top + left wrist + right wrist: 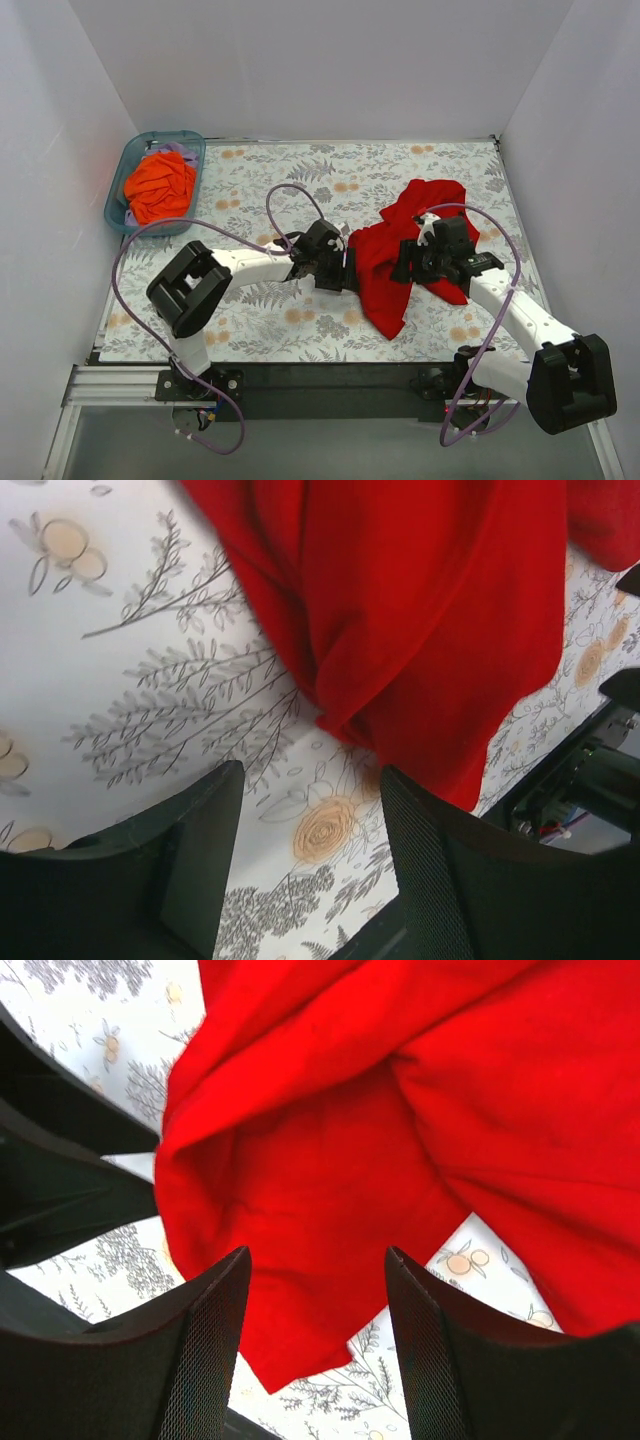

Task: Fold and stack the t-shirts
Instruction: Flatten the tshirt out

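- At least three t-shirts are showing in the overhead view, one red, one orange and one lavender-grey
- The red t-shirt (378, 265) is lying crumpled and unfolded on the right half of the table (260, 190), which is wearing a pale cloth printed with grey ferns and orange flowers. One lobe of the shirt is reaching toward the far right, and a long point is trailing toward the near edge
- The orange t-shirt (160, 187) is sitting bunched up inside the one teal bin (170, 136) at the far left corner, well apart from the red one
- Two white-and-black arms are reaching in from the near edge and meeting at the red shirt, one from each side
- The left gripper (335, 265) is hovering at the shirt's left edge. In its wrist view the left gripper (310, 850) is standing spread, with only printed tablecloth showing between its two fingers (200, 850); the red t-shirt (420, 610) is lying just beyond the tips
- The right gripper (415, 262) is sitting over the middle of the shirt. In its wrist view the right gripper (315, 1330) is also standing spread, pinching nothing, with folds of the red t-shirt (330, 1160) filling the gap beneath its two fingers (205, 1340)
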Motion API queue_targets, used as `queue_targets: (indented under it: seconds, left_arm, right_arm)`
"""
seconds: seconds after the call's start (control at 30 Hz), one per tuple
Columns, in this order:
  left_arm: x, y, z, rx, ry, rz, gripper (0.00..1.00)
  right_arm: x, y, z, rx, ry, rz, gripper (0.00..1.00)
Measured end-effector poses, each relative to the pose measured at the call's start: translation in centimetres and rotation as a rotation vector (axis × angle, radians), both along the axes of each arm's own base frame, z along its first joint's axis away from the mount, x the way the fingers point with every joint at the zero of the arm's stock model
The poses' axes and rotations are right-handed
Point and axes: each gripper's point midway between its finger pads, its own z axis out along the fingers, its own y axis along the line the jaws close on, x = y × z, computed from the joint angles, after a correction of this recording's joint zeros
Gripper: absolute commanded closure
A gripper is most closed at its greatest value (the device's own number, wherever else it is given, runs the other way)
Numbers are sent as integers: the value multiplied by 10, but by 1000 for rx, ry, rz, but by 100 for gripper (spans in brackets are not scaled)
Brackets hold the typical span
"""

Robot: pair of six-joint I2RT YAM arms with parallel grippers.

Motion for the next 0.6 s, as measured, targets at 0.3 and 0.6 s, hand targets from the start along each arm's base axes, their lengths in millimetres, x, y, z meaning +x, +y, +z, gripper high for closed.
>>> queue_targets:
  seconds: [0.3, 0.6]
  left_arm:
    - [7, -23, -14, 11, -9, -34, 77]
    - [16, -4, -13, 145, -62, -10, 100]
  right_arm:
    - [-9, -1, -16, -2, 26, 6, 38]
    - [-21, -4, -39, -15, 82, 13, 38]
